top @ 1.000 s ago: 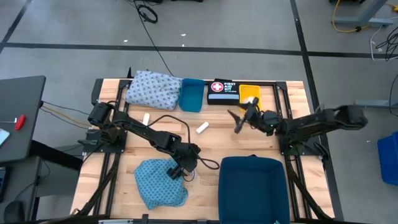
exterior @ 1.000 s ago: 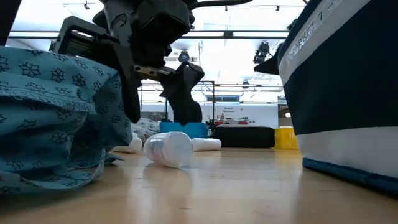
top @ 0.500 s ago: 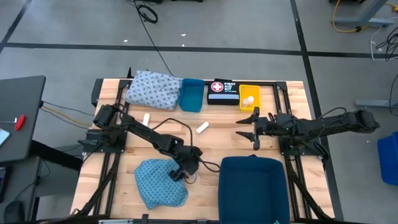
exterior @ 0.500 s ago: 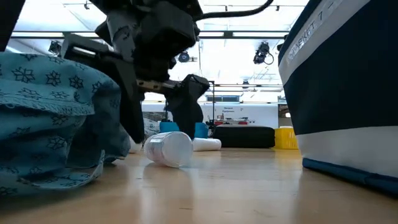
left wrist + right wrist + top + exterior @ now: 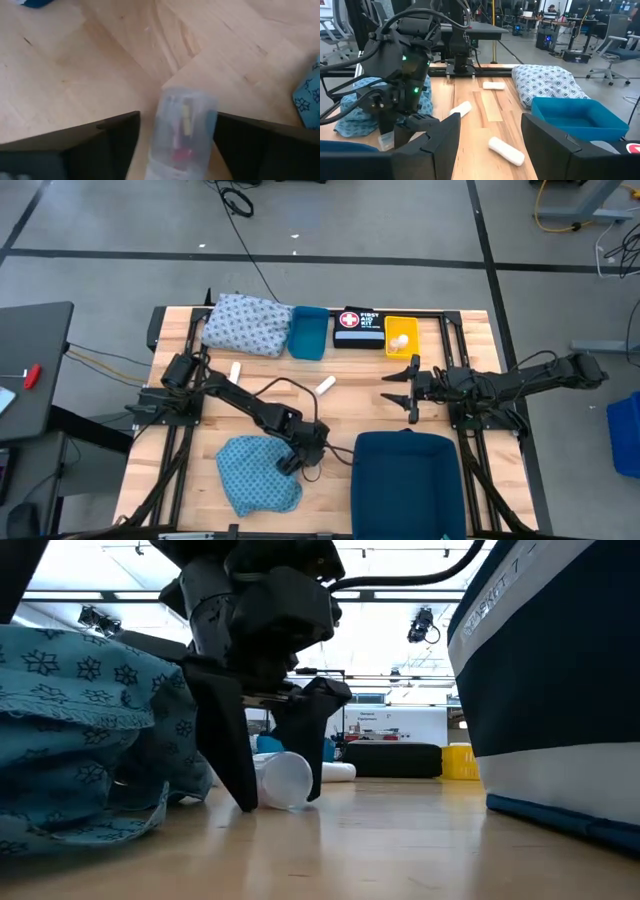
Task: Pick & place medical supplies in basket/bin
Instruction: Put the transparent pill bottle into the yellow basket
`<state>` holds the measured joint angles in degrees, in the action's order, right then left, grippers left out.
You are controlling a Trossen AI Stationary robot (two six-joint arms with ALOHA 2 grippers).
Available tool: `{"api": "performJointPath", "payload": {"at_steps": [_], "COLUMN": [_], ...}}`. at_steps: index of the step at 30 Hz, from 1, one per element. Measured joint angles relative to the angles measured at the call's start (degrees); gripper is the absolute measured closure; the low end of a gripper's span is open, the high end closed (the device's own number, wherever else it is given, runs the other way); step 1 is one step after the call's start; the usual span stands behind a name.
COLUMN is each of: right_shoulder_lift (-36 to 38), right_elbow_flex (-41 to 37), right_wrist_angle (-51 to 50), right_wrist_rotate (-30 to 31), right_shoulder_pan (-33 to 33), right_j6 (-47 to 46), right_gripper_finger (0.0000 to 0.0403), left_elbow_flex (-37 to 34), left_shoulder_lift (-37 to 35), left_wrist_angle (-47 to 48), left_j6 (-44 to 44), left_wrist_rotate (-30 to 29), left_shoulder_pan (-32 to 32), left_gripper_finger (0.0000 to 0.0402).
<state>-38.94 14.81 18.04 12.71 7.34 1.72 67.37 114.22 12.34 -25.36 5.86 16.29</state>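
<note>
While the left hand (image 5: 262,802) stood low over the near middle of the bench (image 5: 350,405), its two fingers were apart, one on each side of a small clear vial (image 5: 182,131) that lay on its side on the wood. From the left wrist camera the vial sat squarely in the gap, its long axis running straight ahead along the fingers, not across them, with a little bare wood showing on both sides, so the fingers did not seem to touch it yet. At bench height the finger tips reached down to the wood, and the vial's round pale end (image 5: 285,779) showed between them. Just left of this hand lay the teal cloth (image 5: 257,472); the dark blue bin (image 5: 407,483) stood to its right, near but apart.

My judgement is that a plain squeeze would catch the vial across its narrow width, and a carry to the right would bring it to the bin. Being round, it might roll sideways if one finger met it first.

Further right, the right hand (image 5: 410,388) hovered over the bench, fingers spread and holding nothing. A white roll (image 5: 325,385) lay between the two arms, and another (image 5: 235,370) lay far left near the whitish-blue cloth (image 5: 246,324).
</note>
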Motion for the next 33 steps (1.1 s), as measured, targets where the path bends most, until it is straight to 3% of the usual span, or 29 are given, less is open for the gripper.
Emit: {"api": "performJointPath", "payload": {"at_steps": [5,19,25,33], "right_shoulder_lift": [0.0,-0.02,-0.04,-0.04], "right_elbow_flex": [0.0,-0.11,-0.22,-0.22], "right_wrist_angle": [-0.28,-0.63,-1.18,-2.24], "right_wrist_rotate": [0.26,0.85,2.14,2.14], "right_shoulder_pan": [0.25,0.25,0.25,0.25], "right_j6": [-0.02,-0.94,-1.1,-1.46], "right_gripper_finger": [0.0185,0.0185,0.0185,0.0185], "left_elbow_flex": [0.0,-0.26,-0.24,-0.17], "left_shoulder_lift": [-0.03,-4.42,-8.77,-10.69], "left_wrist_angle": [-0.39,-1.07,-7.28,-24.82], "left_j6": [1.15,3.9,5.72,5.61], "left_wrist_rotate": [-3.21,-13.44,-6.68,7.2], "left_shoulder_pan": [0.1,-2.66,-7.39,-14.06], "left_gripper_finger": [0.0252,0.0253,0.0253,0.0253]}}
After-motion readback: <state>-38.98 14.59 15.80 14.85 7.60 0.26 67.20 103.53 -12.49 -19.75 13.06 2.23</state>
